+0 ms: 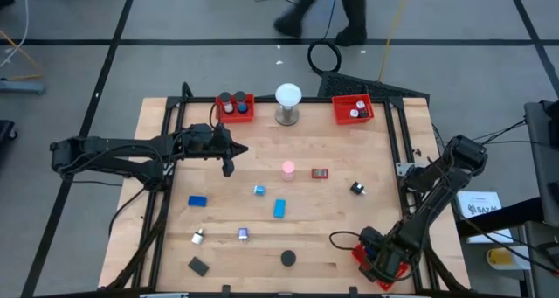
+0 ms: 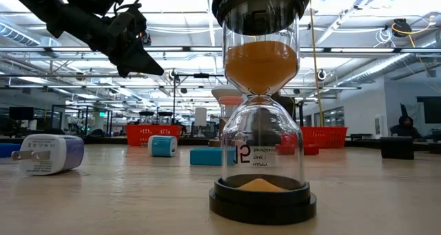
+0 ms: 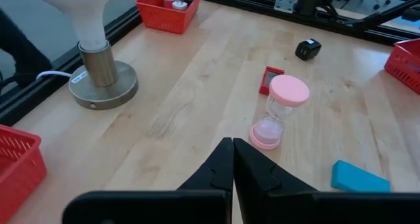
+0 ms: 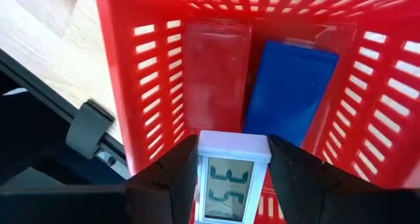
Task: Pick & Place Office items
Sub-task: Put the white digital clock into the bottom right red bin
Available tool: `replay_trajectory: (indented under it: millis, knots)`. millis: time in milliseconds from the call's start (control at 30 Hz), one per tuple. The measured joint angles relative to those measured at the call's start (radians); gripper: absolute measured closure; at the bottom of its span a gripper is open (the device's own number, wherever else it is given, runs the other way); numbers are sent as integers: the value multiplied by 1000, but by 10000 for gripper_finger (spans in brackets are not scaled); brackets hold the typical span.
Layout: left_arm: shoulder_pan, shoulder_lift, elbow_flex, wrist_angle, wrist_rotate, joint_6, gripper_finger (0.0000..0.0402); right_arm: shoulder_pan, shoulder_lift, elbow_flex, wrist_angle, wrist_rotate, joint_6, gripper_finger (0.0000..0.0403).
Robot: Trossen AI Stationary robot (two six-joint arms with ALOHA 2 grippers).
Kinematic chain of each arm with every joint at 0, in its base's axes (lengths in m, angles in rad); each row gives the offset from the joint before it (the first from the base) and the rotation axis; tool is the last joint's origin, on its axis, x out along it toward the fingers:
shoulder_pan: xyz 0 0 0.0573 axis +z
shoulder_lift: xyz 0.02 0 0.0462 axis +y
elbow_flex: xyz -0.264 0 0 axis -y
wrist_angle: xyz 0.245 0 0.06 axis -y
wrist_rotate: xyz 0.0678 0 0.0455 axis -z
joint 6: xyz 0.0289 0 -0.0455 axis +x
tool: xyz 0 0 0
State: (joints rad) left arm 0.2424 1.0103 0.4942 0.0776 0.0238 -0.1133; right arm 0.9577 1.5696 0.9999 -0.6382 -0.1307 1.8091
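White plastic frames the small digital clock (image 4: 234, 178) that the right pincer (image 4: 233, 184) grips between its two dark fingers, display facing the wrist camera and long axis running out along the fingers. Directly beyond and below it lies the red mesh tray (image 4: 141, 86) at the near right corner of the worktop (image 1: 349, 219), so the coming release turns on one relation: the clock hangs over the tray's open mouth, inside its walls as far as the right wrist view shows. A flat blue item (image 4: 289, 92) and a clear flat piece (image 4: 216, 73) already lie side by side on the tray floor, long axes parallel to the clock's; the judgement is that a straight lowering would set the clock on or just short of them. The left pincer (image 3: 233, 161), fingers closed on nothing, hovers above the left centre of the worktop. Ahead of it stands the pink sand timer (image 3: 280, 112), upright, with a small red timer (image 3: 270, 78) just behind and a cyan block (image 3: 359, 178) off to one side; the left arm is clearly the nearer arm to these. Other loose items are spread over the light wood surface, including a black-capped sand timer near the front edge. At the far edge, two more red trays (image 1: 236, 107) flank a white globe lamp (image 1: 288, 103). Beyond the worktop, a person's legs cross the floor.
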Motion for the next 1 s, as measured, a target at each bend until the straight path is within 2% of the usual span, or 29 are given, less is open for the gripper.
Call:
replay_trajectory:
  millis: [233,467,633,767,867,1000]
  knots:
    - [0,0,0,0,0,1,397,0,0,-49,131,-4,11,230]
    - [0,0,0,0,-24,1,389,0,0,-52,129,-14,5,227]
    - [0,0,0,0,-27,2,399,0,0,-52,127,-64,-22,205]
    - [0,0,0,0,-35,2,391,0,0,-52,135,-84,-49,192]
    - [0,0,0,0,-52,2,390,0,0,-52,142,-84,-57,198]
    - [0,0,0,0,-53,0,399,-1,0,-52,152,-84,-68,237]
